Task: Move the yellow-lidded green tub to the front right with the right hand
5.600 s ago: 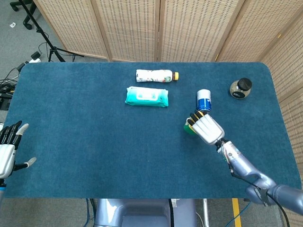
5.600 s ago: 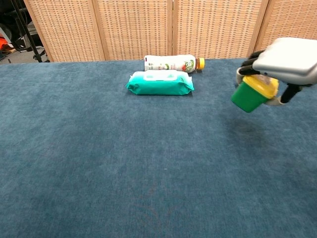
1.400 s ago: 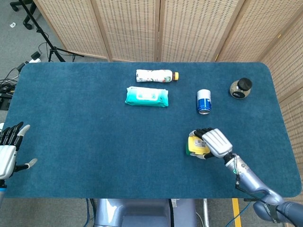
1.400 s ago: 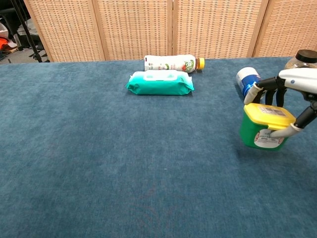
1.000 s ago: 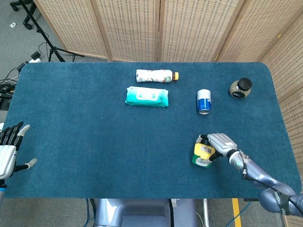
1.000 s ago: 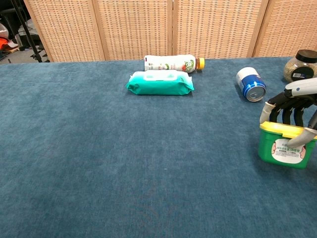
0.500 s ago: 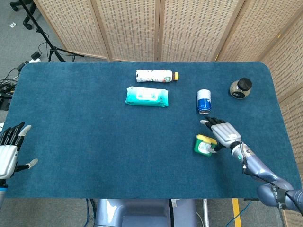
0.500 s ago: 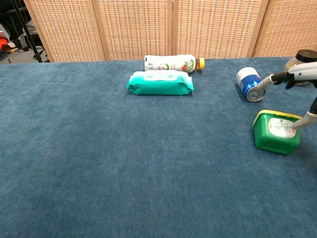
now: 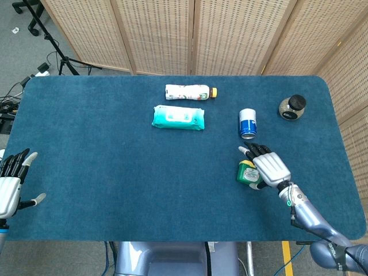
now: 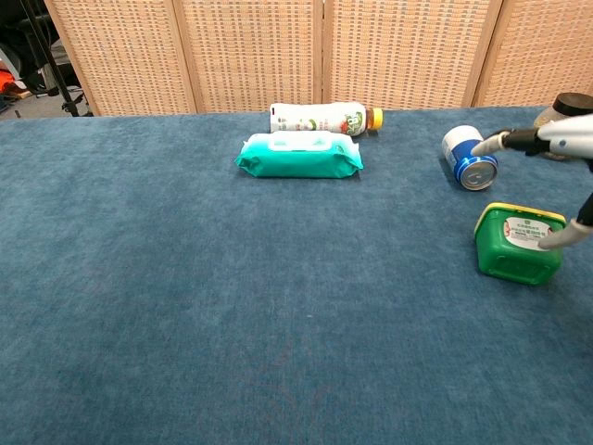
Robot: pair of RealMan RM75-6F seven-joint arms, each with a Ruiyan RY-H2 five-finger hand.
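Tub: the yellow-lidded green tub [image 10: 519, 243] lay tipped on the blue table [image 9: 103, 149], its white-labelled side turned up, in front of the blue can [image 10: 469, 158] and well to the right of the wipes pack [image 10: 298, 156].
Right hand: the right hand [image 9: 269, 167] hovered over the tub with its fingers spread and clasped nothing; one fingertip [image 10: 556, 239] looked to touch the tub's label, though contact could not be confirmed.
Why so: I judged that the tub had been let go at the front right, and the hand was open to clear it.
Task state: the tub sat front right of the can, so the move seemed done, though it lay tilted, not upright.
Can: on its side, its round end facing forward, just behind the tub and apart from it.
Jar: a dark-lidded jar [image 9: 292, 107] stood to the right of the can, near the table's far edge.
Bottle: a white bottle [image 9: 190, 91] lay just behind the wipes pack, far left of the can.
Left hand: the left hand [image 9: 10, 183] waited far left of the can, over the table's left edge, fingers apart and empty.
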